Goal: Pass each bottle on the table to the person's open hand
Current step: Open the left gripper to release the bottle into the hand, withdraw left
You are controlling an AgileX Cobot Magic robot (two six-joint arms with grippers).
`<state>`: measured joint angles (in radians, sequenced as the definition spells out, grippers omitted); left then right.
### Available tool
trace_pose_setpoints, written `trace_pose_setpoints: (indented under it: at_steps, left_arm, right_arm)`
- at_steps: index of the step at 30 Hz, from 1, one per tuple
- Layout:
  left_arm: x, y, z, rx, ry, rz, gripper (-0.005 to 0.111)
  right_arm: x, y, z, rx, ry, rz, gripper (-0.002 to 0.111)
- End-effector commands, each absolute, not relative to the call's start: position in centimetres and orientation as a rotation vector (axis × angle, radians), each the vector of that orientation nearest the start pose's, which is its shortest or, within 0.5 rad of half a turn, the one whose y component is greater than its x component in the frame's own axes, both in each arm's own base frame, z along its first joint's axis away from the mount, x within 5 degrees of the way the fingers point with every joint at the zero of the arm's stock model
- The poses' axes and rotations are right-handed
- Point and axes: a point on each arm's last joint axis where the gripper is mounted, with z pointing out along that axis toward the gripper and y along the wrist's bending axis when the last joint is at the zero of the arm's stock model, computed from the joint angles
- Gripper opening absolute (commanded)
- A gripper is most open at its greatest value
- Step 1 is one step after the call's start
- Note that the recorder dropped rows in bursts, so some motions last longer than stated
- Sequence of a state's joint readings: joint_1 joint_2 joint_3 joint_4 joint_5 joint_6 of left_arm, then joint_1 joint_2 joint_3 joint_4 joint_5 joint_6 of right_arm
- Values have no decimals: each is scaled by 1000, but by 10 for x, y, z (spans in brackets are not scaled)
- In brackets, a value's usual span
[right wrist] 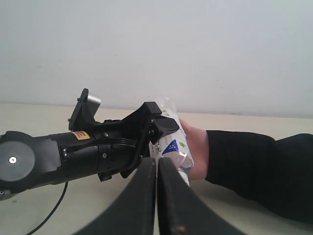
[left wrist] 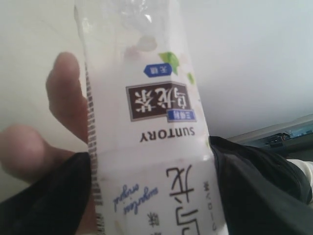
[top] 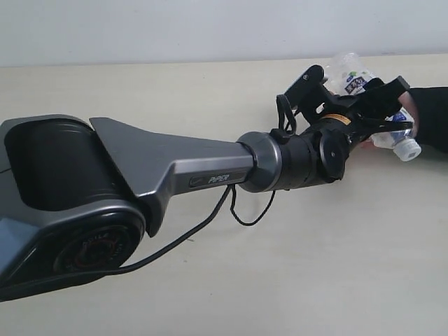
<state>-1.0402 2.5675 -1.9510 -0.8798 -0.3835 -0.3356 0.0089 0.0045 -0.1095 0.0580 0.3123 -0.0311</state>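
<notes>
One bottle [top: 352, 75], clear with a white-and-navy label and a white cap, lies slanted in the person's open hand [top: 405, 113] at the far right of the table [top: 315, 266]. My left gripper [top: 355, 87] reaches across to it, one finger on each side. In the left wrist view the bottle [left wrist: 146, 147] fills the space between the dark fingers [left wrist: 44, 196]; a strip of skin shows between one finger and the label, and the hand [left wrist: 66, 95] lies behind. The right wrist view shows the bottle [right wrist: 173, 144], the hand [right wrist: 195, 147] and my right gripper [right wrist: 156, 164], shut and empty.
The person's black sleeve [top: 430, 115] comes in from the right edge. My left arm [top: 175, 168] stretches over the middle of the table with a loose black cable [top: 245, 217] hanging under it. A pale wall [top: 210, 28] stands behind the table's far edge.
</notes>
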Motion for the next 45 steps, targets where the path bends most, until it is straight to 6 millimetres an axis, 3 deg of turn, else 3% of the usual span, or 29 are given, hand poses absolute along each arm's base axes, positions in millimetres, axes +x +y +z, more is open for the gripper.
trace_pose_setpoints:
  at_steps: [1, 16, 26, 35, 45]
  left_arm:
    - [313, -478, 116, -377, 2000, -1249, 71]
    - [308, -480, 132, -401, 2079, -1303, 71]
    - [318, -471, 136, -392, 2180, -1311, 71]
    - [331, -455, 171, -277, 2245, -1329, 71]
    - [329, -445, 231, -112, 2154, -1347, 71]
  right_arm:
    - [50, 2, 221, 3, 1684, 37, 2]
    - [50, 2, 221, 3, 1684, 37, 2]
    - [50, 2, 221, 3, 1684, 37, 2]
    - [50, 2, 221, 3, 1684, 37, 2]
    - [50, 2, 221, 3, 1684, 37, 2]
